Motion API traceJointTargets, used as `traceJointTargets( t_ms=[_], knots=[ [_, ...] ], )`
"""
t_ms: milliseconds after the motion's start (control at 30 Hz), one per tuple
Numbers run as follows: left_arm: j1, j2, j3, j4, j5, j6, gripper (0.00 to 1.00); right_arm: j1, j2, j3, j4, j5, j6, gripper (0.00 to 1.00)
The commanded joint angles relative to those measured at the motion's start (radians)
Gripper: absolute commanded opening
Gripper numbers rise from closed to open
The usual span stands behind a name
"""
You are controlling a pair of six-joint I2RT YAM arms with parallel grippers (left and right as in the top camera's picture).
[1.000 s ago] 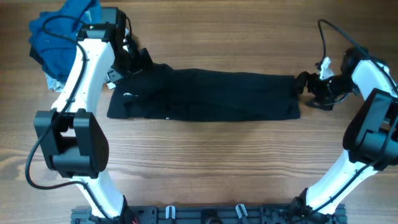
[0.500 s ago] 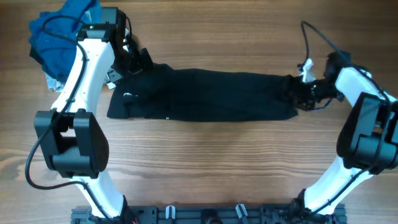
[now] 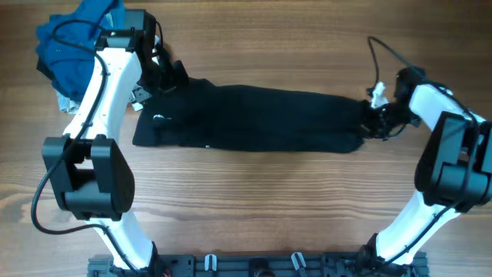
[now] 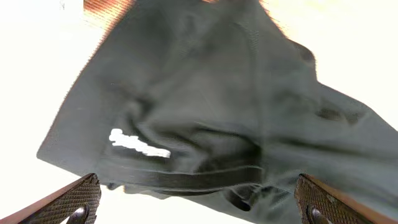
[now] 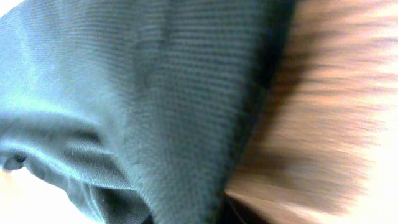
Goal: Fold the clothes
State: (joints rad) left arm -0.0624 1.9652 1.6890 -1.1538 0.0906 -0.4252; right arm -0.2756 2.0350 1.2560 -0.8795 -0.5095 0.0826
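Overhead: one black shirt (image 3: 246, 119), one blue heap (image 3: 73, 46).

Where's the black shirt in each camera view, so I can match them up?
Overhead: black shirt lies across the middle, left to right.
Left wrist: fills most of the frame.
Right wrist: covers the left two thirds.
Shared landmark: wooden table, bare beside the shirt in every view.
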Motion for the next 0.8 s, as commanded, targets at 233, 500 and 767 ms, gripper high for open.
traceJointTargets(
  t_ms=[233, 500, 767],
  knots=[
    [0.008, -0.002, 0.011, -0.007, -0.002, -0.002, 1.0, -0.08, 0.037, 0.321, -0.248, 0.415, 0.042, 0.04],
    [0.008, -0.002, 0.011, -0.003, 0.044, -0.002, 1.0, 0.106, 0.036, 0.406, -0.371, 0.645, 0.155, 0.04],
    [0.008, -0.002, 0.011, -0.006, 0.047, -0.002, 1.0, 0.353, 0.037, 0.404, -0.366, 0.713, 0.235, 0.11]
  ],
)
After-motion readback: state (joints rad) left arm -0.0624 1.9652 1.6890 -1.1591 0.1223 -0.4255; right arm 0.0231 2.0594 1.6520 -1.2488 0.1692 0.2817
